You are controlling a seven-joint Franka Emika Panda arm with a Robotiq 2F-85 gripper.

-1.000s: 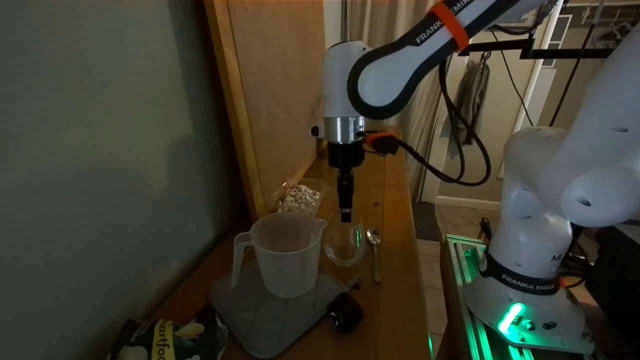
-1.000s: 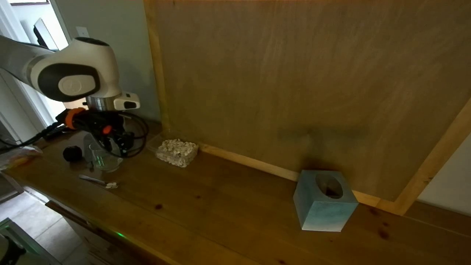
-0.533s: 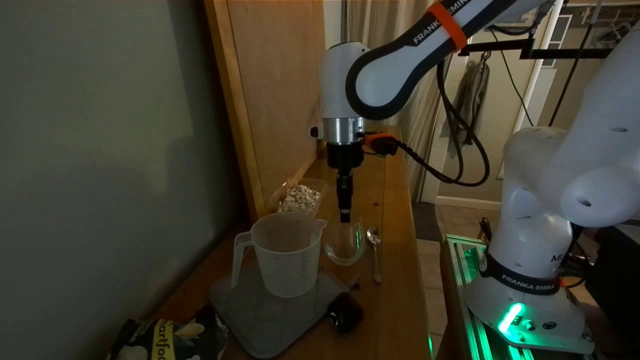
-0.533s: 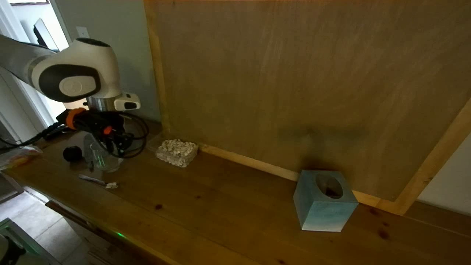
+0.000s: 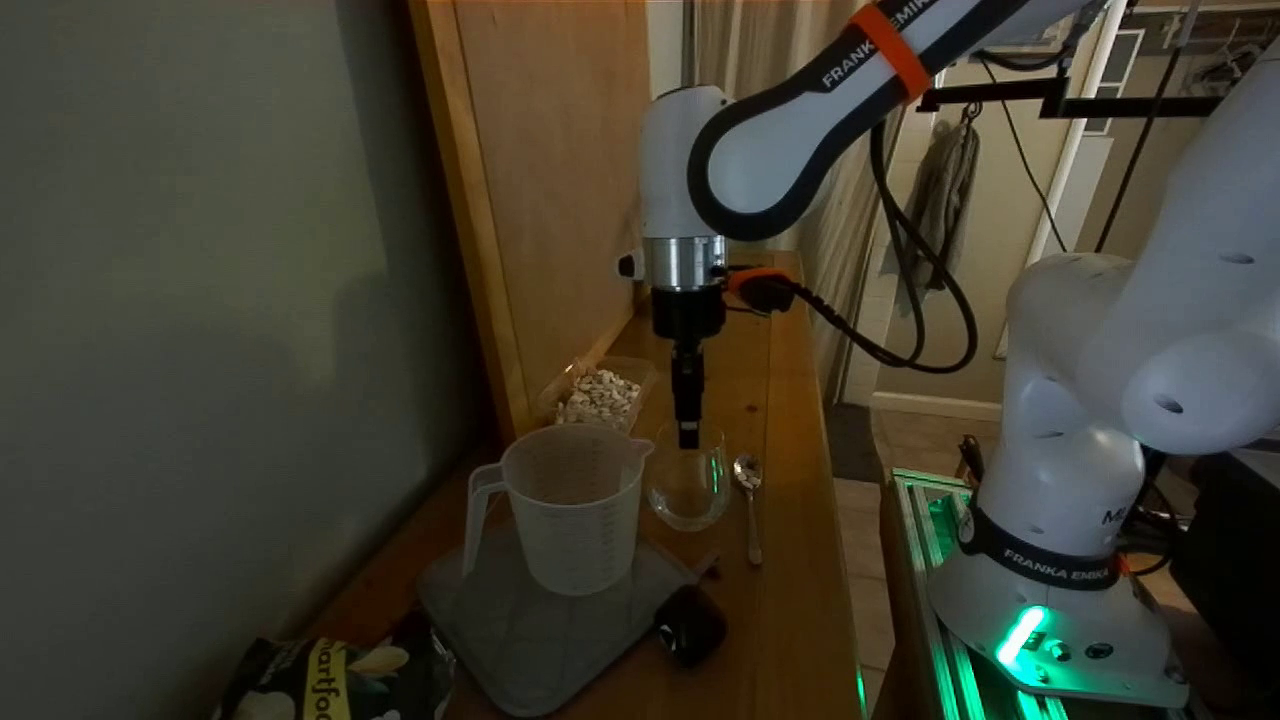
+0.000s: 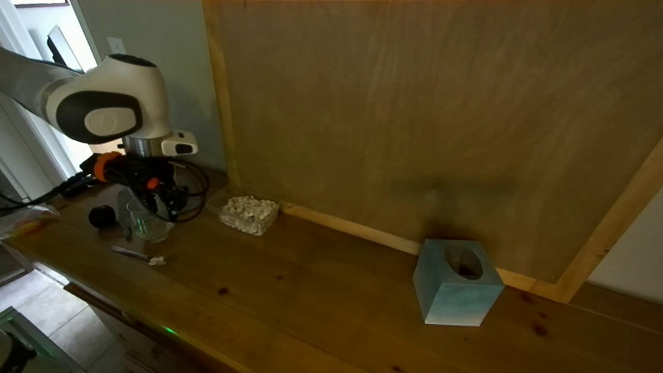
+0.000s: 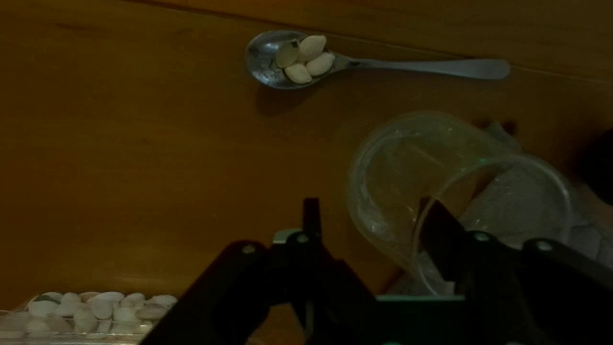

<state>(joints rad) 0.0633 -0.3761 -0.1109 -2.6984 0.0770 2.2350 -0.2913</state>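
gripper (image 7: 372, 211): jaws apart | by glass (image 5: 690, 488) | spoon (image 7: 407, 66) holding seeds (image 7: 312, 49) nearby

Bare counter (image 6: 321, 295) stretches widely between the tub of pumpkin seeds (image 6: 253, 228) and the blue tissue box (image 6: 458, 298), leaving room to pass. Close by the hand (image 7: 368, 206) stands the drinking glass (image 5: 690, 495), a narrow strip separating it from the spoon (image 7: 380, 63). The measuring jug (image 5: 575, 520) crowds the glass; the wooden panel (image 6: 414, 129) blocks passage behind the tub.
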